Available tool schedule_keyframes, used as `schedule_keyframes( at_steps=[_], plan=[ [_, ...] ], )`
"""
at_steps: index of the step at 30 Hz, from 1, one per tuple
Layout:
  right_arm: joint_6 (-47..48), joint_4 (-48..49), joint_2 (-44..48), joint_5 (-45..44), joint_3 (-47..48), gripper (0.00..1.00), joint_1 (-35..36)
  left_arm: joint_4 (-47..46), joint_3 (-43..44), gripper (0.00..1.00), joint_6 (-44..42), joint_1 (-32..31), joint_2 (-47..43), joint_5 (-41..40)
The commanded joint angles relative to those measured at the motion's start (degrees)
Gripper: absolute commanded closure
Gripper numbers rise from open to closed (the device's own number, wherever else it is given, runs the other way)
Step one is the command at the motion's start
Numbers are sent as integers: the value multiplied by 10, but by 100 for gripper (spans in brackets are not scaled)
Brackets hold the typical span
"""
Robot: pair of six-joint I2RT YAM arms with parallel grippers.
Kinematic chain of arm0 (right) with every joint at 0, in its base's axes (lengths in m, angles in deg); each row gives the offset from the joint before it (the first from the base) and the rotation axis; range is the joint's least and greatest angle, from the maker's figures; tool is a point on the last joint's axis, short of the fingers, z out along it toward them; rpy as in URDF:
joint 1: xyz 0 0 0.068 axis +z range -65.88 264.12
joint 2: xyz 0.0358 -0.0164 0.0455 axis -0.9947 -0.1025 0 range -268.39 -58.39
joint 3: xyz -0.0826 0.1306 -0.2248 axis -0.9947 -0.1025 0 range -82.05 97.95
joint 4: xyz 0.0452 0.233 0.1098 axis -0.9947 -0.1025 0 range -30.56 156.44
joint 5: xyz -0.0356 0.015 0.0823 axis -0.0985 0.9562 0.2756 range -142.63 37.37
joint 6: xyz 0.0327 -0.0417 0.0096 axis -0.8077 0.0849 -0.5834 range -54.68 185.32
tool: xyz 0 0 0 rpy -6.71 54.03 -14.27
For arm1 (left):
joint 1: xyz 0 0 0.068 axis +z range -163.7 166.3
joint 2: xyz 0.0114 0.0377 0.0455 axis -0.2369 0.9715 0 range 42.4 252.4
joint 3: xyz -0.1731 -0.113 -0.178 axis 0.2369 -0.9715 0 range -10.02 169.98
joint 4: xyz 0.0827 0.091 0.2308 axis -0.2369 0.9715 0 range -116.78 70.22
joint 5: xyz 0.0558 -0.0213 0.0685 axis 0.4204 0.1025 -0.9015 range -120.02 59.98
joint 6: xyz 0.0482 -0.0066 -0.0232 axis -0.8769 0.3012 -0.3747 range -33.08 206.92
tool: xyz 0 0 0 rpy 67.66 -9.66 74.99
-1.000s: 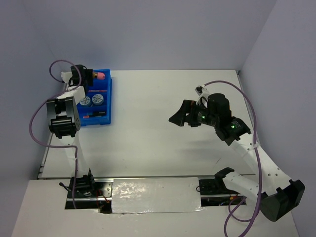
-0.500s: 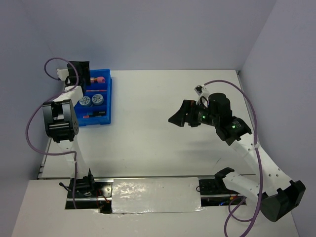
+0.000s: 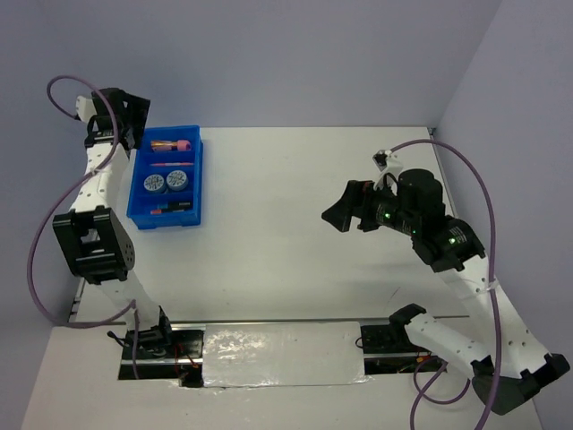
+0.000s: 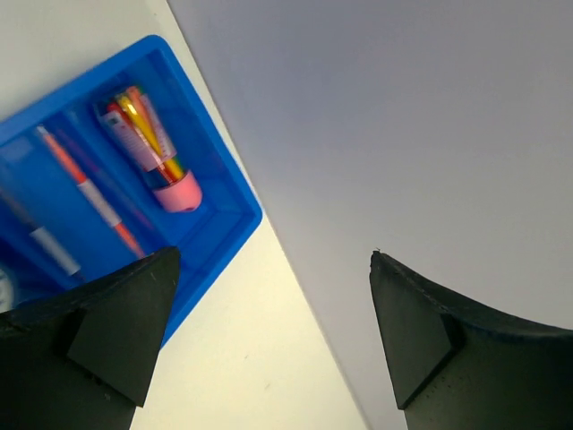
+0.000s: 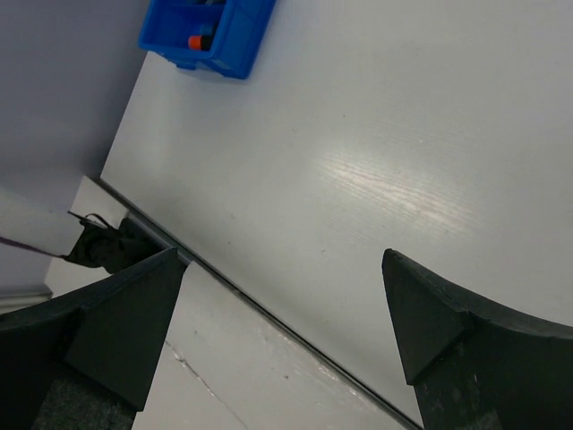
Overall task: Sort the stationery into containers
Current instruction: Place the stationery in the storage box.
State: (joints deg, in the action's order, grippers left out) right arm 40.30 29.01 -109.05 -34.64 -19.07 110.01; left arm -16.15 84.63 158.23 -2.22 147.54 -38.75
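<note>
White tabletop (image 3: 295, 224), lavender walls: at the far-left corner the left gripper (image 4: 273, 258) hangs with fingers spread wide, holding nothing. Just beside it the blue tray (image 3: 166, 220) holds a pink-capped tube (image 3: 170, 143), thin sticks (image 3: 170, 164), two blue-white discs (image 3: 154, 184) and highlighters (image 3: 170, 208) in separate long compartments. Well apart at mid-right, the right gripper (image 5: 282, 255) hovers, equally wide and empty.

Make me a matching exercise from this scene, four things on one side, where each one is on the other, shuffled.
1 pink-capped tube
2 round discs
3 left gripper
4 right gripper

A open, above bare table, right of centre
B a middle compartment of the blue tray
C far compartment of the tray
D open, raised by the tray's far left corner

Pairs: 1-C, 2-B, 3-D, 4-A
</note>
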Motion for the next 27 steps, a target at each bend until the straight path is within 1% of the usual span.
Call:
schedule_keyframes(
  at_steps=[1, 3, 5, 6, 10, 12, 17, 22, 27],
  plan=[
    [34, -80, 20, -55, 57, 0, 3, 137, 36, 1, -85, 3, -62, -2],
    [41, -109, 29, -81, 84, 0, 2, 178, 29, 1, -131, 6, -92, 11],
    [46, -122, 37, -89, 91, 0, 4, 193, 23, 1, -149, 9, -109, 19],
    [46, -128, 42, -92, 93, 0, 3, 195, 19, 1, -159, 10, -124, 41],
    [44, -128, 63, -85, 87, 0, 3, 230, 18, 1, -201, 19, -130, 83],
    [39, -124, 66, -74, 79, 0, 4, 251, 19, 1, -206, 19, -133, 83],
    [41, -111, 73, -67, 65, 0, 4, 243, -19, 1, -200, 20, -162, 83],
    [52, -114, 72, -62, 65, 0, 3, 257, -25, 1, -192, 20, -155, 99],
    [60, -115, 67, -59, 59, 0, 2, 263, -53, 1, -187, 20, -171, 90]
  ],
)
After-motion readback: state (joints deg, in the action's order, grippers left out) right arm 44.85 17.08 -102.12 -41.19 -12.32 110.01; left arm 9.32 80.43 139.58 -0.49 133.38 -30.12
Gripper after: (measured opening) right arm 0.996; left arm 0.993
